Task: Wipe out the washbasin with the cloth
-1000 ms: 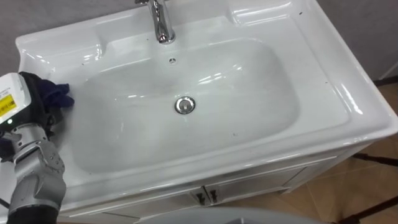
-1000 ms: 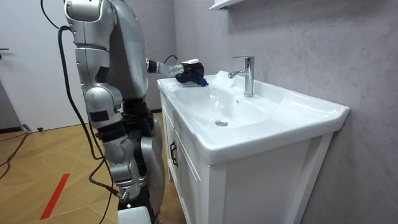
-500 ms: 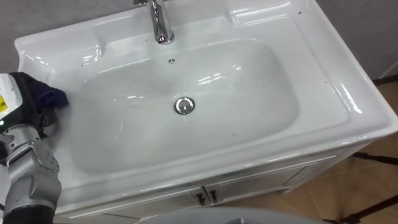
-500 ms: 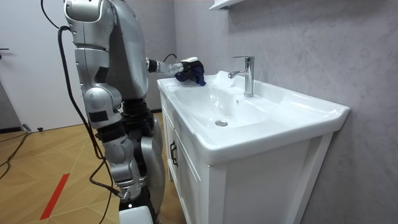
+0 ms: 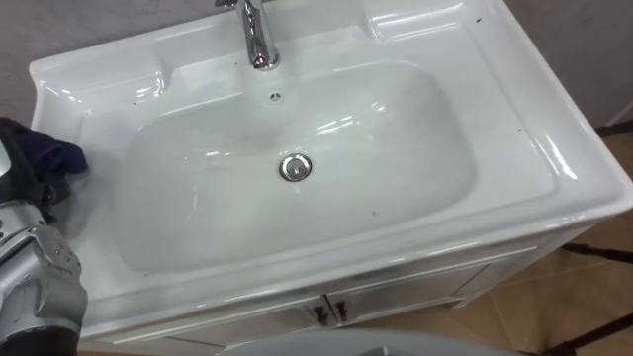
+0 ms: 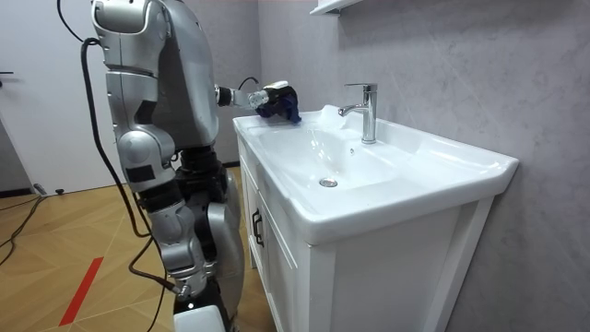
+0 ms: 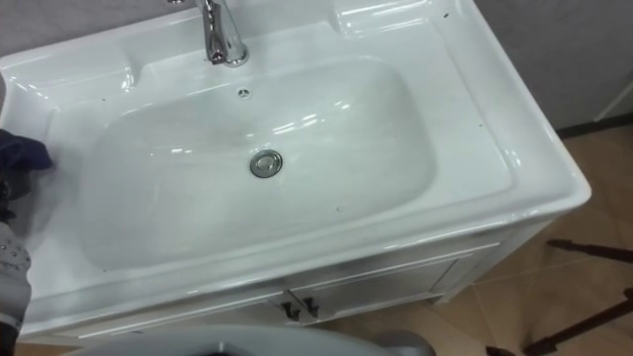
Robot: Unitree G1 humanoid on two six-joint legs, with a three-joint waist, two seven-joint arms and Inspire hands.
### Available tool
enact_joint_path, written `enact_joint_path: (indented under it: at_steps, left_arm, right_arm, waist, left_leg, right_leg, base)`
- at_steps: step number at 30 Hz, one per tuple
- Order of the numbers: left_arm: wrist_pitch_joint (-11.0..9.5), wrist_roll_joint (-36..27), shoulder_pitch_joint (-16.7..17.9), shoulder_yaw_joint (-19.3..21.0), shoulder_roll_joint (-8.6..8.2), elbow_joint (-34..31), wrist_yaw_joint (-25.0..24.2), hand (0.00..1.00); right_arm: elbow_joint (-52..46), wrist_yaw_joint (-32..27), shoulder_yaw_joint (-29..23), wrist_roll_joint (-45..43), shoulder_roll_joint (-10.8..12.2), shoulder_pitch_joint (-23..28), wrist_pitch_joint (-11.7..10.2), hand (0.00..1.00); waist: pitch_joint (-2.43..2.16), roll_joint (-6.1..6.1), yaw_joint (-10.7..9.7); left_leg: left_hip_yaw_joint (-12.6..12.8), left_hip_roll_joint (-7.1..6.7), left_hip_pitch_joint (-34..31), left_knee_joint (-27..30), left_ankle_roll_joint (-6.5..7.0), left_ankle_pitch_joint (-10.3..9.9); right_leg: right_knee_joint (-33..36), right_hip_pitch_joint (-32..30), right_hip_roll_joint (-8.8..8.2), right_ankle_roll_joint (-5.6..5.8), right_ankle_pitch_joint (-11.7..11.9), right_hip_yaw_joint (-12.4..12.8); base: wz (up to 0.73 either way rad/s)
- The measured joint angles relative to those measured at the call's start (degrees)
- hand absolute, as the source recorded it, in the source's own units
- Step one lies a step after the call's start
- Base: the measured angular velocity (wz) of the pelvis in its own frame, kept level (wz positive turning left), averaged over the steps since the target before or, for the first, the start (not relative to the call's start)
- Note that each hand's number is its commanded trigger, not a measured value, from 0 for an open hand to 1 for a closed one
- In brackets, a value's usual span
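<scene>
The white basin (image 5: 554, 168) lies before me, with its drain (image 5: 294, 167) in the middle of the bowl and a chrome tap (image 5: 259, 40) at the back. My left hand (image 5: 30, 183) is at the far left edge of the counter, shut on a dark blue cloth (image 5: 57, 156) that bunches out of its fingers over the left rim. In the room view the same hand (image 6: 272, 92) holds the cloth (image 6: 284, 109) just above the basin's back left corner. I stand upright at the front of the vanity.
Small dark specks dot the rim and the bowl. Below the basin are the cabinet doors (image 5: 326, 307). Wooden floor (image 5: 593, 297) lies to the right. A grey wall backs the tap, and a shelf (image 6: 332, 7) hangs above it.
My left hand has drawn back to the left with the cloth, off the bowl's left slope toward the counter edge, and has risen slightly.
</scene>
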Motion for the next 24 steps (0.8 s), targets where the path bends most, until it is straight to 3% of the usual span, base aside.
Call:
enact_joint_path:
  at_steps: [13, 14, 15, 24]
  left_arm:
    - [-0.12, 0.05, 0.01, -0.01, 0.0, -0.02, 0.0, 0.98]
    - [-0.12, 0.05, 0.01, -0.01, 0.0, -0.03, 0.0, 0.67]
    - [-0.21, 0.05, -0.02, -0.01, 0.0, -0.04, 0.0, 0.0]
    - [-0.58, 0.39, -0.12, -0.01, 0.04, -0.29, 0.57, 0.0]
  right_arm:
    - [-0.01, 0.07, 0.0, -1.76, -0.02, -0.17, -0.13, 0.0]
    - [-0.01, 0.07, 0.0, -1.72, -0.02, -0.14, -0.13, 0.0]
    - [0.0, 0.1, 0.01, -1.42, -0.03, -0.13, -0.13, 0.0]
    - [0.03, 1.14, -0.02, -0.16, -0.04, -0.24, -0.1, 0.0]
  waist:
    - [0.17, -0.12, -0.21]
    - [0.17, -0.14, -0.21]
    - [0.17, -0.15, -0.25]
    - [0.19, -0.42, -0.18]
  left_leg:
    - [-0.12, -0.12, -0.19, -0.01, 0.0, 0.0]
    - [-0.12, -0.13, -0.19, -0.01, 0.0, 0.0]
    - [-0.23, -0.15, -0.18, -0.02, 0.0, 0.0]
    - [-0.57, -0.25, -0.3, 0.0, 0.0, 0.0]
  right_leg:
    - [-0.25, 0.03, -0.15, 0.17, -0.12, -0.12]
    - [-0.25, 0.03, -0.17, 0.18, -0.12, -0.12]
    - [-0.25, 0.04, -0.19, 0.18, -0.12, -0.18]
    - [-0.2, -0.02, -0.37, 0.25, -0.17, -0.7]
  base:
    - [0.0]
    - [0.0]
    - [0.0]
    - [0.02]
